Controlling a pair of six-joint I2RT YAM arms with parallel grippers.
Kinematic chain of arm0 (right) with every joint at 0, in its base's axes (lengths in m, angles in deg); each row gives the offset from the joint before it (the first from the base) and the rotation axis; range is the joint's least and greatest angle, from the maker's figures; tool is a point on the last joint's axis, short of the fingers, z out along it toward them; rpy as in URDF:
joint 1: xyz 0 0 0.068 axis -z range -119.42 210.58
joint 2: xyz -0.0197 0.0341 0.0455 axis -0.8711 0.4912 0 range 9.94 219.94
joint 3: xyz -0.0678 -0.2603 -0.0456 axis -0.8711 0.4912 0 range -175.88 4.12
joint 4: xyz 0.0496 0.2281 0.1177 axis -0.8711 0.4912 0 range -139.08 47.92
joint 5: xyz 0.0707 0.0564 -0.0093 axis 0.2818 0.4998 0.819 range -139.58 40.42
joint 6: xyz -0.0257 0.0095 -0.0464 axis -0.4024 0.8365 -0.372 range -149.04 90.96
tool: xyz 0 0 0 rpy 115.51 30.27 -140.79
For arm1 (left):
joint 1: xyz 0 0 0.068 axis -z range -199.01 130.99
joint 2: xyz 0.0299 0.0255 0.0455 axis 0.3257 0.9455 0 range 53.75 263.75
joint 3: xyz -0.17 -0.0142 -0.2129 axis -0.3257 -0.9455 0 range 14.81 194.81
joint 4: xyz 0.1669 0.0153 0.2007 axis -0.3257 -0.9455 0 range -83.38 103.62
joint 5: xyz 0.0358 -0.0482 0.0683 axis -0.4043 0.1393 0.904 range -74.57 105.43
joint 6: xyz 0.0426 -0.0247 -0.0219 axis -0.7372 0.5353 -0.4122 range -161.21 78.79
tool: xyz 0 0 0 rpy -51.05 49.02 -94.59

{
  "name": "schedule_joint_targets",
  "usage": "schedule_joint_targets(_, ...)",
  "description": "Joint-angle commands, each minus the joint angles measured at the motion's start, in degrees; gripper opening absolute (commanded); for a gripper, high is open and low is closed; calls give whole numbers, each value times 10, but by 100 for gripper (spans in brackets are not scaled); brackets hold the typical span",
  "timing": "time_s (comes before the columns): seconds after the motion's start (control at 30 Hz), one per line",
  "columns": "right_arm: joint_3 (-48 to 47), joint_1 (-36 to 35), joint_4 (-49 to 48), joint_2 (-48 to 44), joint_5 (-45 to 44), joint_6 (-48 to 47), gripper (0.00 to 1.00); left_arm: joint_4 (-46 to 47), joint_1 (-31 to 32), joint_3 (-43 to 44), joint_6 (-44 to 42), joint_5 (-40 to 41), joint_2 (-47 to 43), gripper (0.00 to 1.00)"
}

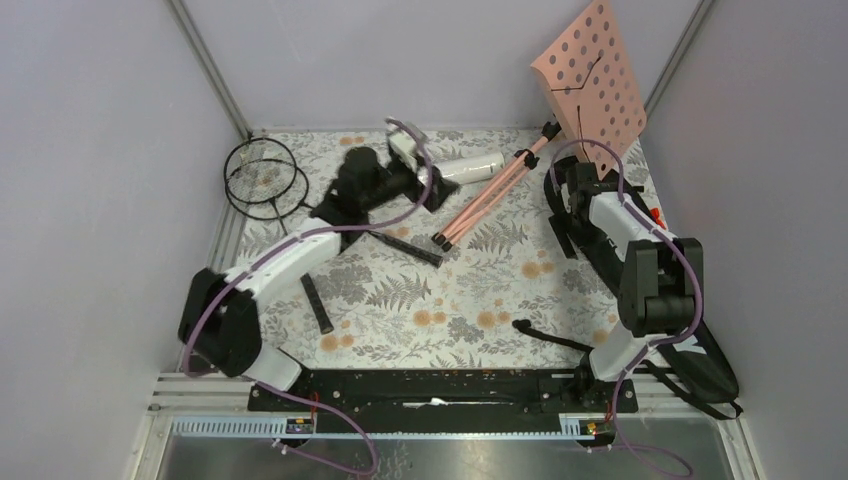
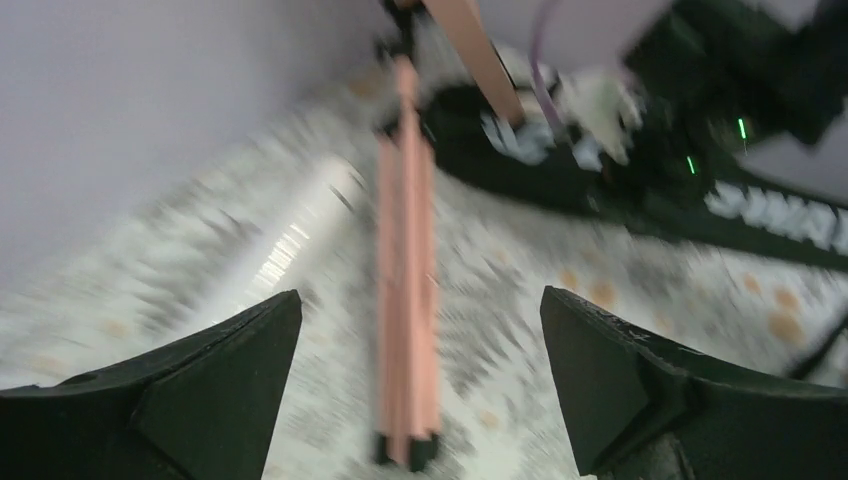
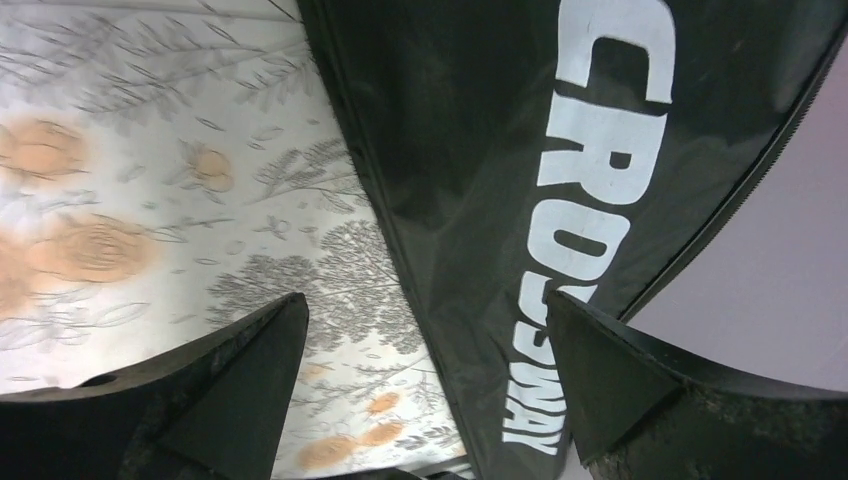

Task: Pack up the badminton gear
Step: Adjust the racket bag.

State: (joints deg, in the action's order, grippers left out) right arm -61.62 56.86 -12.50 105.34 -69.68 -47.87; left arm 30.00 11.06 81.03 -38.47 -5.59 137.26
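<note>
Left gripper [image 2: 420,294], jaws wide apart, frames blurred pink tripod legs [image 2: 405,200].

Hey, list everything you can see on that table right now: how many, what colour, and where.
Rackets: two, black, far left, heads overlapping.
Tube: one, white, far middle, beside the stand's legs.
Bag: one, black with white CROSSWAY lettering, along the right edge.
Music stand: one, pink, perforated, far right corner, legs reaching toward the middle.
Tablecloth: one, grey and orange floral, covering the table.
Left hand: one, black, open, above the stand's legs.
Right hand: one, black, open, over the bag.
</note>
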Motion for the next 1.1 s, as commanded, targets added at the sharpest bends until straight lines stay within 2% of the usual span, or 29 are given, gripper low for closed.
schedule_joint_targets(0.0, -3, 24, 27, 28, -7, -88, 95, -90, 74, -4, 33, 3, 102, 99)
schedule_joint_targets(0.1, -3, 29, 27, 70, -48, -105, 95, -142, 111, 45, 6, 38, 164, 99)
schedule_joint_targets(0.27, -2, 67, -26, 127, -130, -108, 94, -188, 128, 107, -18, 137, 234, 99)
schedule_joint_targets(0.4, -12, 79, -86, 189, -198, -107, 86, -206, 131, 149, -23, 192, 289, 99)
schedule_joint_targets(0.5, -11, 79, -133, 214, -202, -106, 80, -219, 133, 169, -40, 224, 312, 97)
schedule_joint_targets(0.53, -6, 79, -146, 216, -202, -106, 75, -221, 133, 168, -42, 225, 312, 97)
schedule_joint_targets(0.6, -3, 79, -170, 214, -208, -101, 51, -217, 133, 154, -46, 216, 299, 97)
schedule_joint_targets(0.63, -3, 79, -170, 209, -212, -98, 34, -199, 133, 141, -48, 213, 290, 98)
schedule_joint_targets(0.7, -7, 79, -141, 189, -214, -87, 13, -175, 133, 126, -54, 213, 280, 99)
schedule_joint_targets(0.77, -16, 79, -84, 147, -215, -64, 0, -175, 134, 139, -56, 220, 293, 99)
schedule_joint_targets(0.83, -32, 79, -4, 102, -210, -6, 0, -192, 133, 171, -52, 238, 321, 98)
schedule_joint_targets(0.93, -80, 79, 144, 32, -121, 85, 0, -209, 134, 209, -32, 268, 358, 98)
schedule_joint_targets(1.07, -96, 71, 190, -66, 15, 124, 0, -225, 139, 239, -13, 289, 377, 99)
